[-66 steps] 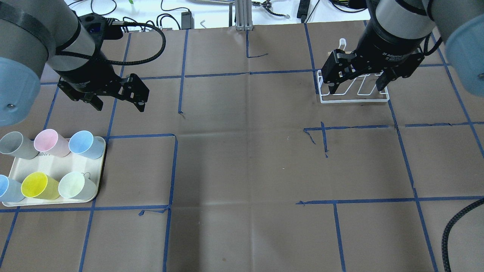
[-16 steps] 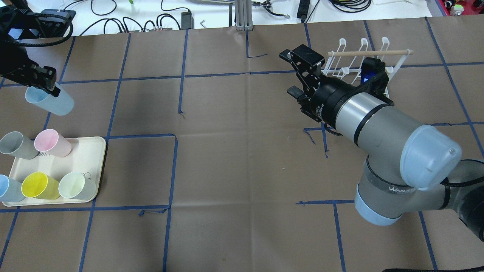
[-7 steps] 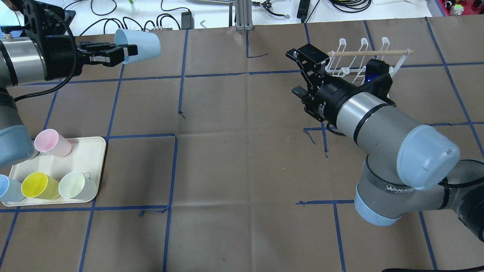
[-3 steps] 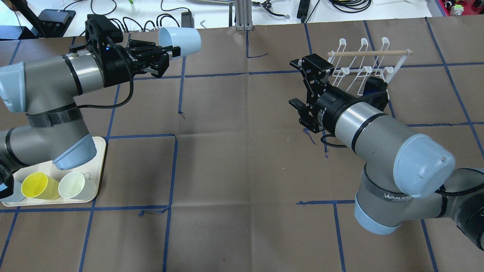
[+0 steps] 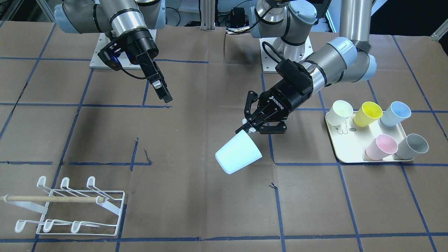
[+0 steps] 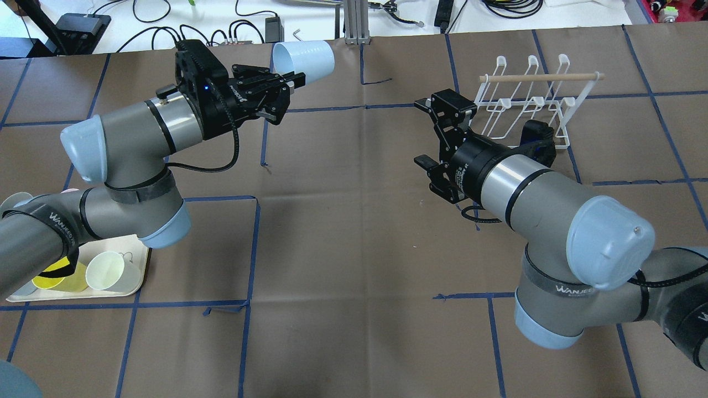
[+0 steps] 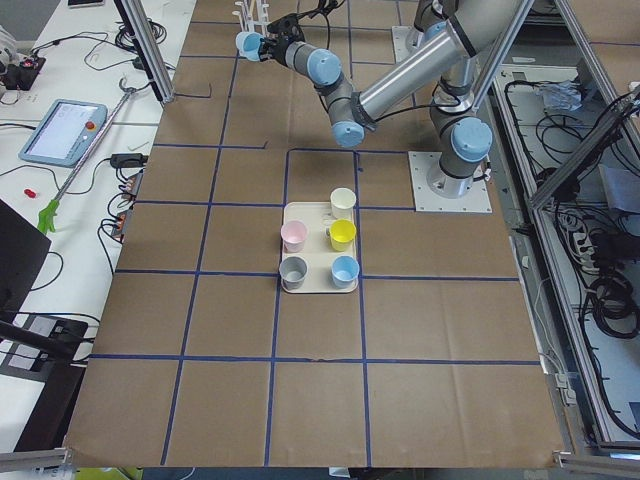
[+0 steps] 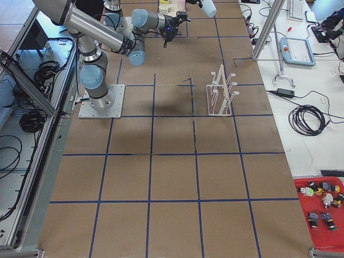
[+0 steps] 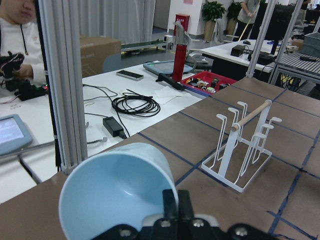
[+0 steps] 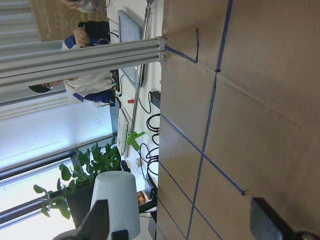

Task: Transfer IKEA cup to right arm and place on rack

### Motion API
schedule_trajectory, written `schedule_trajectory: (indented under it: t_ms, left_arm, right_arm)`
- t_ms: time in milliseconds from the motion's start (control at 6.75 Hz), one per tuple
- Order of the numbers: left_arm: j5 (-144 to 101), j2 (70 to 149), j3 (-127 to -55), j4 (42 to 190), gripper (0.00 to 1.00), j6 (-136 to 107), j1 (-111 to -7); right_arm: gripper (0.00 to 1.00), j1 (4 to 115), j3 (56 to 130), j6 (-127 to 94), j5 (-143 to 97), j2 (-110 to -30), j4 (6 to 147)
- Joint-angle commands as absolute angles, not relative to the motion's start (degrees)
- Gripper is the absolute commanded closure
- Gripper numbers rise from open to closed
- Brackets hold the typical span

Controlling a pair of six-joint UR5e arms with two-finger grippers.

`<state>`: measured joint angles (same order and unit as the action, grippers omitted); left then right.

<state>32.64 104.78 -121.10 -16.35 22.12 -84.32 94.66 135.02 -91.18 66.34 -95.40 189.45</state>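
Observation:
The IKEA cup [image 6: 303, 55] is pale blue and hangs on its side above the table's far middle, bottom pointing towards the right arm [image 6: 531, 193]. My left gripper [image 6: 293, 79] is shut on its rim, one finger inside the mouth, as the left wrist view shows on the cup [image 9: 115, 190]. In the front view the cup [image 5: 238, 154] hangs below the left gripper [image 5: 247, 128]. My right gripper [image 6: 418, 131] is open and empty, well apart from the cup, facing it; the cup [image 10: 117, 200] shows between its fingers. The white wire rack [image 6: 525, 99] stands behind the right arm.
A cream tray [image 5: 350, 147] on the robot's left holds several cups: white, yellow, blue, pink and grey. Cables and an aluminium post [image 6: 354, 22] lie past the table's far edge. A person [image 9: 17, 40] sits beyond that edge.
My left arm lifted the blue cup off the tray and has swung it right, towards the table's middle. My right arm turned from the rack to face left and edged nearer.

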Motion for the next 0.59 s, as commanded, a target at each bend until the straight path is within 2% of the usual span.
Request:
schedule_trajectory:
  t_ms: [0, 148, 444]
  left_arm:
    - [32.7, 103.9, -126.4, -23.5, 0.99, 21.1, -88.7]
    - [32.9, 103.5, -130.1, -26.7, 0.99, 21.1, -89.6]
    - [32.6, 102.2, -132.6, -27.9, 0.99, 21.1, -89.7]
  right_arm:
    - [0.0, 95.7, 134.7, -95.3, 66.0, -95.5, 189.2]
    - [0.0, 96.2, 134.4, -94.7, 65.7, -95.5, 189.2]
    - [0.0, 96.3, 133.1, -94.6, 65.7, -95.1, 189.1]
